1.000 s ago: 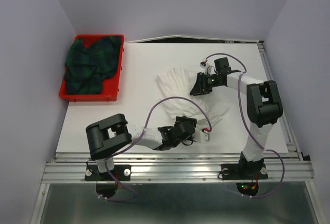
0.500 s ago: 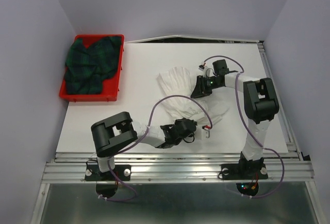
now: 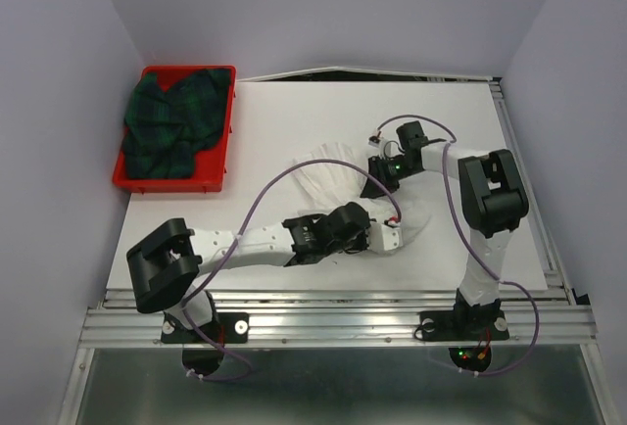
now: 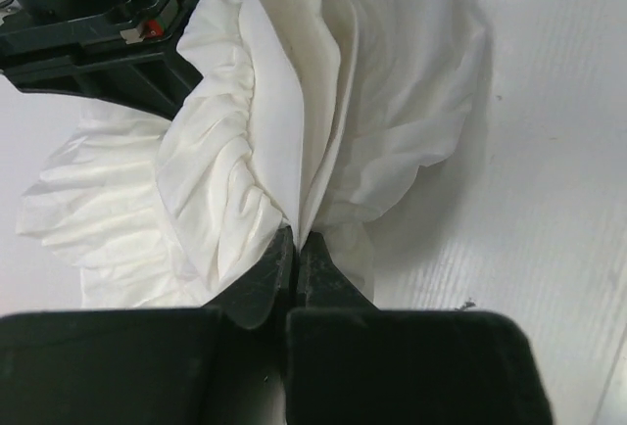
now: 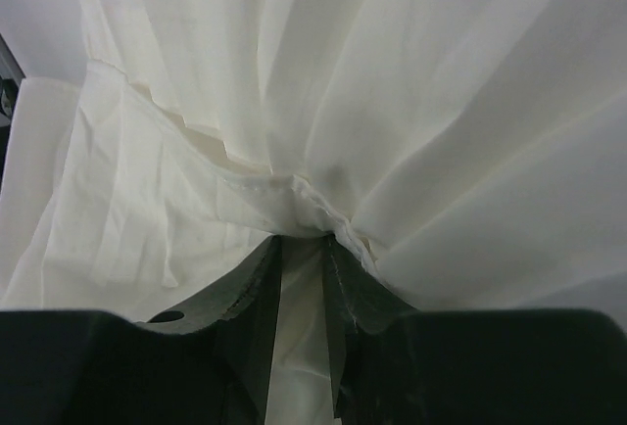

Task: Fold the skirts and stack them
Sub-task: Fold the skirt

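Note:
The white skirt [image 3: 333,182] lies bunched in the middle of the table. My left gripper [image 3: 384,239] is at its near right edge, shut on a raised fold of the white cloth [image 4: 294,131]; the fingertips [image 4: 297,241] meet with the fold pinched between them. My right gripper [image 3: 375,182] sits on the skirt's far right side. Its jaws [image 5: 304,241] stand narrow, with a gathered seam of the white skirt [image 5: 323,102] caught between them and the cloth pulled taut from the tips. The green-and-navy plaid skirt [image 3: 171,126] lies crumpled in the red tray [image 3: 217,182] at the back left.
The right gripper's dark body [image 4: 88,23] shows at the top left of the left wrist view, close to the held fold. A purple cable [image 3: 269,185] arches over the left arm. Metal rails [image 3: 333,322] run along the near edge.
My left arm has risen and its gripper has shut on the skirt's edge. My right gripper has slid nearer and narrowed on the cloth. The skirt has bunched up.

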You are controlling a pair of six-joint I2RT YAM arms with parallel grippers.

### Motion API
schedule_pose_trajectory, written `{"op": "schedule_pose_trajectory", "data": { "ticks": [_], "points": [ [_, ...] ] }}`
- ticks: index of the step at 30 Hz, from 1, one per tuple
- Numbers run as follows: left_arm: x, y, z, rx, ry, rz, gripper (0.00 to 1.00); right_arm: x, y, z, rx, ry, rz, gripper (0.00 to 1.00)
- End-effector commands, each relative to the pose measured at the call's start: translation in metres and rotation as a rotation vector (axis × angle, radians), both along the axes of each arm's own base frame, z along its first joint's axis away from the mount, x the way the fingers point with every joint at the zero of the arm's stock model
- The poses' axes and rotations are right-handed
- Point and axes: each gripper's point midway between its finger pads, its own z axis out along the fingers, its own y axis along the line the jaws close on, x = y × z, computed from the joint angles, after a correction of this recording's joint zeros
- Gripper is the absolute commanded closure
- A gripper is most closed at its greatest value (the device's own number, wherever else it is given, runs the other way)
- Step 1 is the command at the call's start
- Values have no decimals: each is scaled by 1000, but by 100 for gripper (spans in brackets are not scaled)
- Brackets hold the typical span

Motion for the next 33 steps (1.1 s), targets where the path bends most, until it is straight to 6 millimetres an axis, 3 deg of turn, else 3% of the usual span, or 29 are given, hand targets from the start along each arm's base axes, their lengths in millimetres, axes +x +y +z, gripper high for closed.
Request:
{"op": "schedule_pose_trajectory", "data": {
  "ticks": [1, 6, 8, 9, 12, 18, 23, 27, 33],
  "points": [
    [-30, -4, 24, -35, 150, -65, 100, -24, 10, 14, -12, -67, 107, 72],
    [-49, -3, 22, -38, 277, -96, 100, -57, 18, 17, -20, -49, 167, 73],
    [-49, 0, 15, -30, 299, -89, 100, -59, 15, 16, -30, -49, 163, 73],
    [-49, 4, 7, -5, 302, -85, 90, -60, 14, 15, -38, -48, 164, 73],
    [-49, 10, -15, 43, 307, -80, 72, -59, 12, 7, -64, -38, 159, 73],
    [-54, 8, -19, 38, 327, -97, 58, -53, 14, 10, -59, -45, 155, 73],
    [-52, 3, -23, 45, 335, -95, 56, -50, 15, 11, -59, -43, 154, 73],
    [-50, 2, -27, 49, 334, -87, 66, -52, 15, 10, -60, -38, 154, 74],
    [-52, 5, -31, 77, 280, -91, 55, -54, 13, 4, -68, -23, 156, 74]
  ]
}}
